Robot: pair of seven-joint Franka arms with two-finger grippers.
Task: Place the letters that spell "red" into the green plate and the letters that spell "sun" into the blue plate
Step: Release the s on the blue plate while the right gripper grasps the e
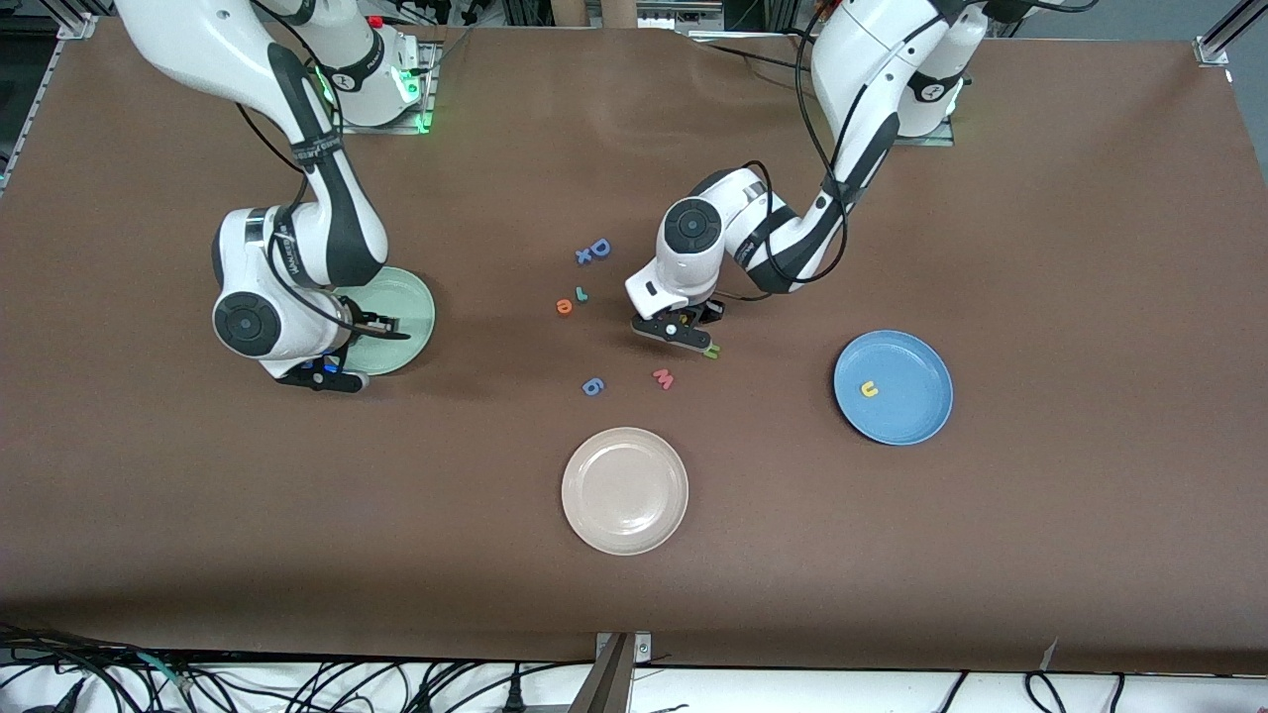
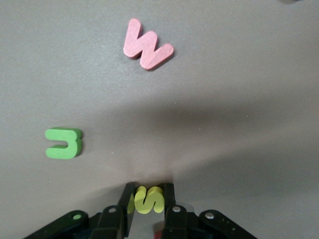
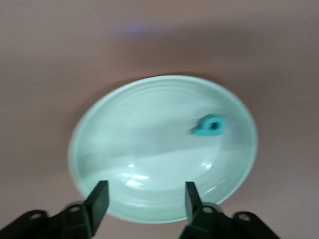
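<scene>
Yellow "s" (image 2: 148,200): pinched between the fingers of the left pincer (image 2: 148,201), down at the tabletop (image 1: 991,555) mid-table, just beside the olive "n" (image 2: 64,143) and near the pink "w" (image 2: 147,44).
Blue plate (image 1: 916,416): toward the left arm's end; holds 1 letter, the yellow "u" (image 1: 869,389).
Green plate (image 3: 124,144): toward the right arm's end; holds 1 teal letter (image 3: 210,125), likely the "d".
Right pincer (image 3: 144,199): over the green plate's rim, jaws wide, holding nothing.
Orange "e" (image 1: 564,307) and teal-green "r" (image 1: 581,294): side by side on the tabletop, not yet moved.
Progress: approx. 2 of 6 placed; "s" gripped, "n", "e", "r" left, by my reading.
Count: 3 plates, incl. 1 empty cream plate (image 1: 625,490) nearest the camera; 2 arms; at least 5 spare letters, i.e. blue "D" (image 1: 600,248), small blue piece (image 1: 584,256) beside it, blue piece (image 1: 592,386) near the "w", red piece by the left fingers, plus the "w".
</scene>
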